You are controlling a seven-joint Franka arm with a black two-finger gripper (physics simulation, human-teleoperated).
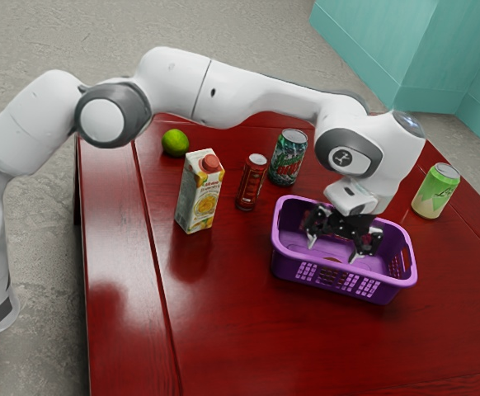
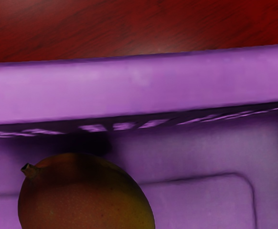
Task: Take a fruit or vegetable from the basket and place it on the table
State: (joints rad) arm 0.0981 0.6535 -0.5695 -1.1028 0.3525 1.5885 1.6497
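Note:
Over the purple basket (image 1: 285,262), my gripper (image 1: 333,247) points down, its two fingertips wide apart and open, at about the height of the rim. A brownish-red mango lies on the basket floor; in the wrist view the mango (image 2: 86,198) shows its short stem and a yellowish-green side, close to one long wall of the basket (image 2: 144,88). Only a small brown patch of the mango (image 1: 332,260) is visible in the exterior view, behind the near wall. The red wooden table (image 1: 232,330) carries the basket.
On the exterior view's left stand a juice carton (image 1: 197,194) and a lime (image 1: 175,143). A slim red can (image 1: 251,183) and a dark green can (image 1: 289,157) are behind the basket's left end. A light green can (image 1: 435,191) stands to the basket's right.

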